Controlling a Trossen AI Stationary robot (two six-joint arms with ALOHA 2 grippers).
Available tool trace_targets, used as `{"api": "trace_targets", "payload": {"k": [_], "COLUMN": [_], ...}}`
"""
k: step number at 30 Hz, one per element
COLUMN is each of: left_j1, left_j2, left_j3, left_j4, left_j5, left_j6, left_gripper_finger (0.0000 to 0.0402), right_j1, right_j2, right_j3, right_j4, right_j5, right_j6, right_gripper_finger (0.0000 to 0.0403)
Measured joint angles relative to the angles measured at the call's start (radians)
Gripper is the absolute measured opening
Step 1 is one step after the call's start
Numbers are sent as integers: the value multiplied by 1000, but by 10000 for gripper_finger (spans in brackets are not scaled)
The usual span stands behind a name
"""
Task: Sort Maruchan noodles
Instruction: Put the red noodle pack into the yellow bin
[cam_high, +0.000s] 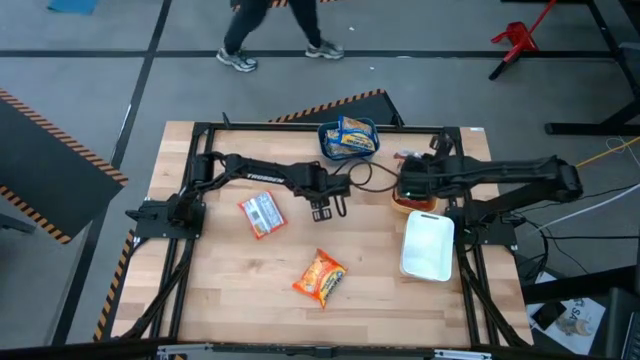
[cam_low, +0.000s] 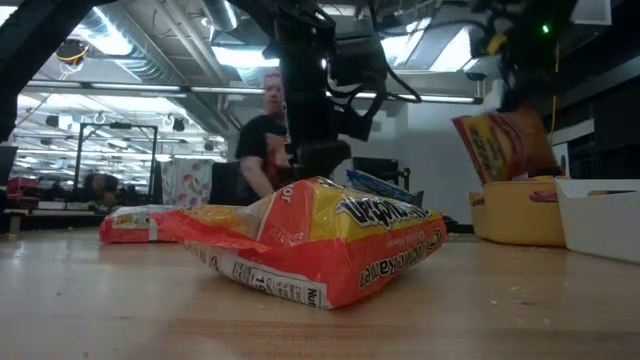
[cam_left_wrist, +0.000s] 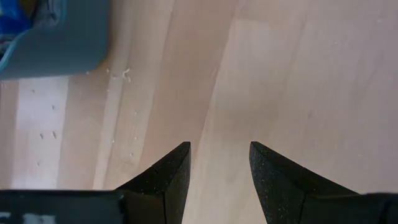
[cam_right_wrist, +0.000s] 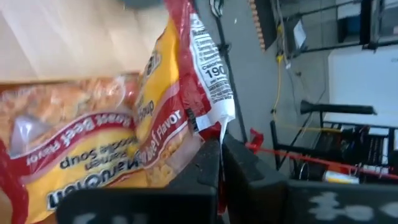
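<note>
Right gripper pinched red-yellow packet over orange bin, table's 2 o'clock. Left gripper spread, empty, mid-table.

Teal bin: at the table's far edge, middle, with packets in it
Orange bin: right of centre, under the right gripper
White bin: just in front of the orange bin, touching or nearly
Left gripper: near centre, between the teal bin and the front packet
Left packet: on the table, left of the left gripper
Front packet: on the table, nearer the front edge
</note>
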Motion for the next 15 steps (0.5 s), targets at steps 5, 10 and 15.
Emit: {"api": "trace_targets", "payload": {"k": [5, 10, 15], "left_j1": [-11, -12, -11], "left_j2": [0, 0, 0], "left_j3": [-1, -1, -1], "left_j4": [13, 21, 21], "left_j5": [1, 1, 1], "left_j6": [0, 0, 0], "left_gripper_finger": [159, 159, 159], "right_j1": [0, 11, 82], "right_j2": [-21, -22, -22], "right_j3": [-114, -177, -192], "right_j4": [39, 36, 40], "right_j5": [-57, -131, -206], "right_j6": [63, 125, 124], "right_gripper_finger": [0, 0, 0]}}
